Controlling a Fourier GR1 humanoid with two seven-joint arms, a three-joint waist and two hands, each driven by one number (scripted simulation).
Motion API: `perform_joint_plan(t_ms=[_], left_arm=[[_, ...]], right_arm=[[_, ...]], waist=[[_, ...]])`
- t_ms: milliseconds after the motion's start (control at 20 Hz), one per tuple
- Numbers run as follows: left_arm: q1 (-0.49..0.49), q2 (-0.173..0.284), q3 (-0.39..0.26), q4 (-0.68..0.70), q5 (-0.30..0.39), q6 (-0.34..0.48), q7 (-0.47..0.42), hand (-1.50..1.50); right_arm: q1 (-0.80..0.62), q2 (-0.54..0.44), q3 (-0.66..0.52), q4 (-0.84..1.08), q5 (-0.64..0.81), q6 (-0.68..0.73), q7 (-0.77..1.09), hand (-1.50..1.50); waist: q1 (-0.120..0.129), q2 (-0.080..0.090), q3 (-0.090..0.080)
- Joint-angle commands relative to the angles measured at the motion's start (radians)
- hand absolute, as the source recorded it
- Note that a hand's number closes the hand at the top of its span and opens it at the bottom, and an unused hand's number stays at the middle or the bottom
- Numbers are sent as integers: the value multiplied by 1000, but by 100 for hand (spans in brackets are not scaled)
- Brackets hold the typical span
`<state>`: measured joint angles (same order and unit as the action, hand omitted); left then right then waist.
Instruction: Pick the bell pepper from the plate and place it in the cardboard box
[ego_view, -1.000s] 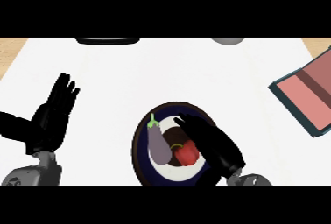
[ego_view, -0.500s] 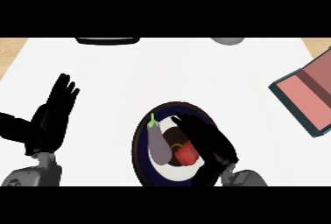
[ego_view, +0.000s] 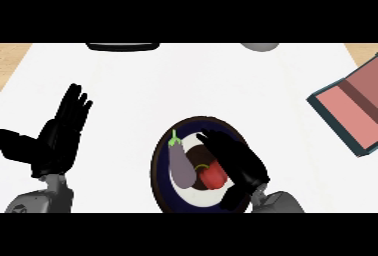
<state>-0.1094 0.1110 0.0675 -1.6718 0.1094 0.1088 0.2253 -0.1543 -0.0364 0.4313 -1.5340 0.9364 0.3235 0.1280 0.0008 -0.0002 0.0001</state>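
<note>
A white table (ego_view: 221, 85) carries a dark plate (ego_view: 164, 155) near its front edge, with an eggplant (ego_view: 181, 165) and a red bell pepper (ego_view: 212, 176) on it. The right hand (ego_view: 236, 162) lies over the pepper, fingers (ego_view: 214, 142) not yet curled around it. The left hand (ego_view: 63, 132) rests open at left. The box (ego_view: 354, 107) sits far right.

A kitchen, to judge by the white counter (ego_view: 184, 80) with a wooden edge, a dark plate (ego_view: 164, 170) bearing an eggplant (ego_view: 181, 165) and a red bell pepper (ego_view: 212, 177), and a dark dish (ego_view: 123, 46) at the far side
</note>
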Motion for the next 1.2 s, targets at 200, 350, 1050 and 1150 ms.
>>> perform_joint_plan(t_ms=[200,350,1050,1150], left_arm=[[13,-10,1,-34,-7,6,29,0],[24,-29,-2,10,-15,5,-24,0],[2,40,66,8,47,-72,14,0],[10,-21,17,65,4,-44,-59,0]], right_arm=[[11,6,88,53,113,-125,-71,150],[34,16,125,-19,155,-145,-50,150],[175,-110,184,-328,298,-55,54,150],[198,-100,210,-381,315,-70,62,150]], waist=[[1,0,0],[-2,0,0],[-5,-2,0],[-5,-1,0]])
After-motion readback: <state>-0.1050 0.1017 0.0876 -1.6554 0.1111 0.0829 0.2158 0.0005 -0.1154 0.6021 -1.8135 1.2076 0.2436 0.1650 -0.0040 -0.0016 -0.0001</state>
